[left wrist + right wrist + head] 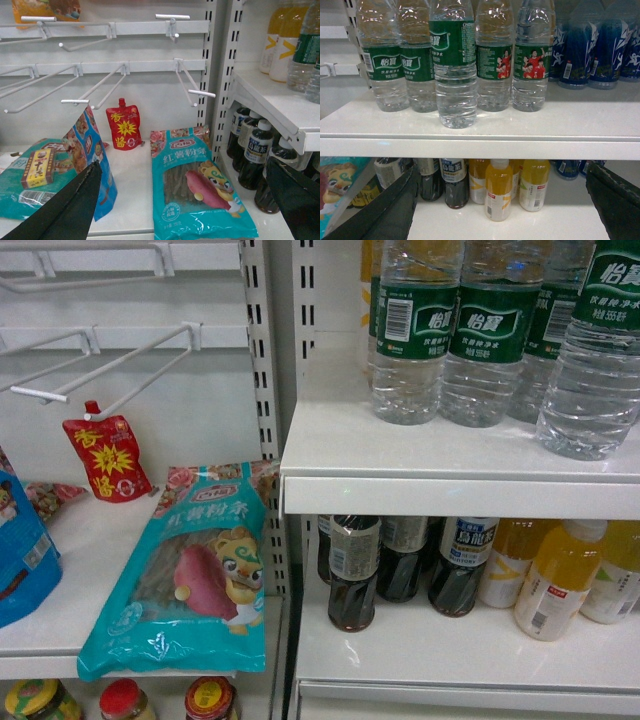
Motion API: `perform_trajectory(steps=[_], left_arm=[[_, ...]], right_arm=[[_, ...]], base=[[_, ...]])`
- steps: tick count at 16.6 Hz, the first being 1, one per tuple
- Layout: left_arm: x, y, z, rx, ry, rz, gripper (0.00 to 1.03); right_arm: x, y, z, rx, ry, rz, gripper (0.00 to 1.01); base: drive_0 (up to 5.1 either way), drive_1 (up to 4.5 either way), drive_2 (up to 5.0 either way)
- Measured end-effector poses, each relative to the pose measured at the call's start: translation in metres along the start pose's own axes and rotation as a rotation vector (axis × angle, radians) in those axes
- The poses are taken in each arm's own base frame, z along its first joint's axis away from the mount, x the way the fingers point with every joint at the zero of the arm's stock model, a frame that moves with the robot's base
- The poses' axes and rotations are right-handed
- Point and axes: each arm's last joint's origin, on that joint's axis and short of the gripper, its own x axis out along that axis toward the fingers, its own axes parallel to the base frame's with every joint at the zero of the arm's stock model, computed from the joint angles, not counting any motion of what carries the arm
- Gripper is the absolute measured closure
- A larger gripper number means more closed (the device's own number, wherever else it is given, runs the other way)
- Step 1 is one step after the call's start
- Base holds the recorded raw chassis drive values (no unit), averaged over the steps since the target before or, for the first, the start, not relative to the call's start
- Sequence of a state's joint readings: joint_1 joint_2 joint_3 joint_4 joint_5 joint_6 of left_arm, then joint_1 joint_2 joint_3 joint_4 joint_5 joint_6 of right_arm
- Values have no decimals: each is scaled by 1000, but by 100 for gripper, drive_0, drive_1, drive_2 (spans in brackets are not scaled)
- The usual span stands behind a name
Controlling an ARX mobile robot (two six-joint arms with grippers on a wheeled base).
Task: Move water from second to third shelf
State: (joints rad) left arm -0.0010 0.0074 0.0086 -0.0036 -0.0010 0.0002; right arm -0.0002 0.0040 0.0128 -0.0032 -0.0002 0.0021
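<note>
Both the left gripper (185,210) and right gripper (502,205) hang wide and empty as the water (453,65) stands forwardmost on the upper shelf (480,127), easiest to reach.

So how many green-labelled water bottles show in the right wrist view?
5, all on the upper shelf: far left, next, front, then two right. More may hide behind.

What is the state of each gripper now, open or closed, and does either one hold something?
Left gripper: open, holding nothing.
Right gripper: open, holding nothing, facing the clear ribbed plastic water bottles with green labels.
</note>
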Motion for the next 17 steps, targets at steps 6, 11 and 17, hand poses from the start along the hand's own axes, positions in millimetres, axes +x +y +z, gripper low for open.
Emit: perform_trajectory(steps=[6, 11, 17], left_arm=[[0, 0, 0, 0, 0, 0, 5], [0, 0, 0, 0, 0, 0, 5], [0, 0, 0, 0, 0, 0, 5]], right_arm=[[0, 0, 0, 0, 0, 0, 3], [0, 0, 0, 0, 0, 0, 3], [0, 0, 0, -2, 0, 1, 3]], base=[[0, 0, 0], [0, 0, 0], [0, 0, 0]])
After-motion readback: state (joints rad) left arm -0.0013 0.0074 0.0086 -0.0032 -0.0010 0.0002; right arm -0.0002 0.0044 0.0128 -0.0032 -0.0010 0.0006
